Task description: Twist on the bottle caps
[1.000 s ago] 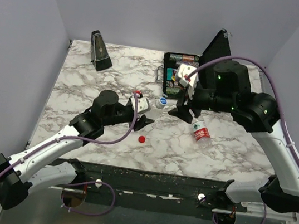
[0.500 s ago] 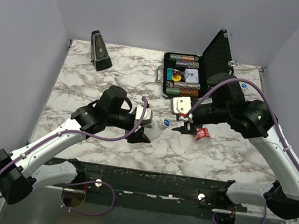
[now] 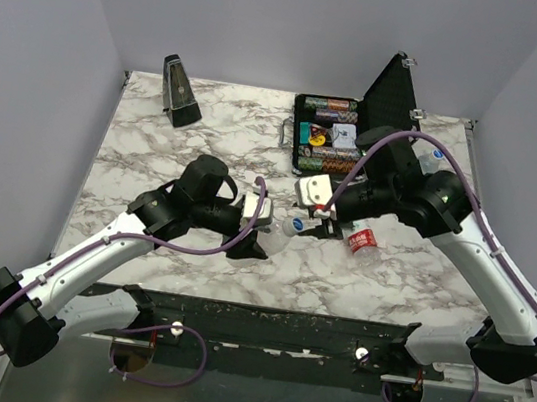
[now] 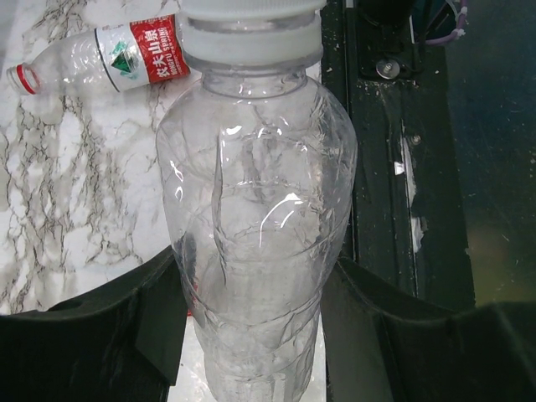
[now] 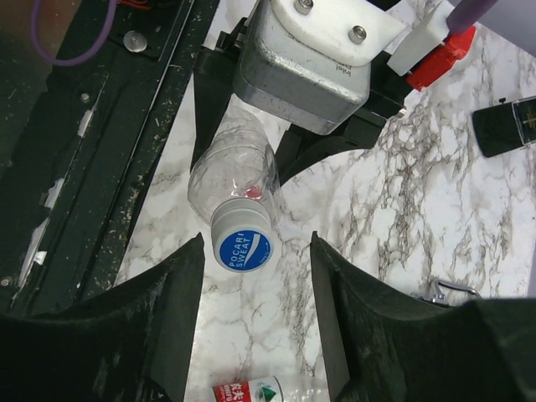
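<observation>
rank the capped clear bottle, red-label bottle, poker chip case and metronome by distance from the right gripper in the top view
From the right gripper:
1. capped clear bottle, at its fingertips
2. red-label bottle, lying just to the right
3. poker chip case, open at the far edge
4. metronome, far left corner

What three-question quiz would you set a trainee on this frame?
1. True or false: the left fingers grip the clear bottle.
2. The right fingers are: A, shut on the cap; B, open on either side of the cap; C, out of view.
3. Fill in: the lying bottle on the table has a mostly ___ label.
Key: 1 true; 2 B; 3 red.
</observation>
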